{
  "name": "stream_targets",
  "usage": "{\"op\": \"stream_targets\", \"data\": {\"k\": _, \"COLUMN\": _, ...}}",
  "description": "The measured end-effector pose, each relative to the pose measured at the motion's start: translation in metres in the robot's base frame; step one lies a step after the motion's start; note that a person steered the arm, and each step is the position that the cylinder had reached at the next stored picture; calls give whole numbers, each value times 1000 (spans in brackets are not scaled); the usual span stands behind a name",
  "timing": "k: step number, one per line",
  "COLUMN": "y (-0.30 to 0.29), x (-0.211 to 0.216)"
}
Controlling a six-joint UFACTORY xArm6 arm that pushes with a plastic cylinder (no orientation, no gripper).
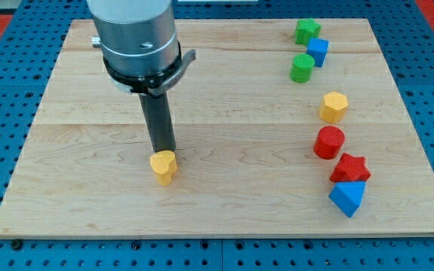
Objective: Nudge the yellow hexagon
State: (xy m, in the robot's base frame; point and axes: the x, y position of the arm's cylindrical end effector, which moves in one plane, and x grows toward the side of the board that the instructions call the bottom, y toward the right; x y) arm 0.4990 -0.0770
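The yellow hexagon (334, 106) sits on the wooden board (89, 188) at the view's right, between a green cylinder (301, 68) above it and a red cylinder (328, 142) below it. My tip (164, 151) is far to the hexagon's left, near the middle-left of the board. It stands just above a small yellow heart-shaped block (163, 166), touching or nearly touching its upper edge.
At the view's right a column of blocks runs top to bottom: a green star (307, 31), a blue block (318, 51), the green cylinder, the hexagon, the red cylinder, a red star (350, 168), a blue triangle-like block (347, 197). Blue pegboard surrounds the board.
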Motion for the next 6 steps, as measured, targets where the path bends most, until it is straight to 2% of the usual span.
{"op": "stream_targets", "data": {"k": 1, "y": 8, "x": 13}}
{"op": "stream_targets", "data": {"k": 2, "y": 17, "x": 7}}
{"op": "stream_targets", "data": {"k": 4, "y": 121, "x": -100}}
{"op": "stream_targets", "data": {"k": 5, "y": 202, "x": -109}}
{"op": "stream_targets", "data": {"k": 6, "y": 231, "x": -114}}
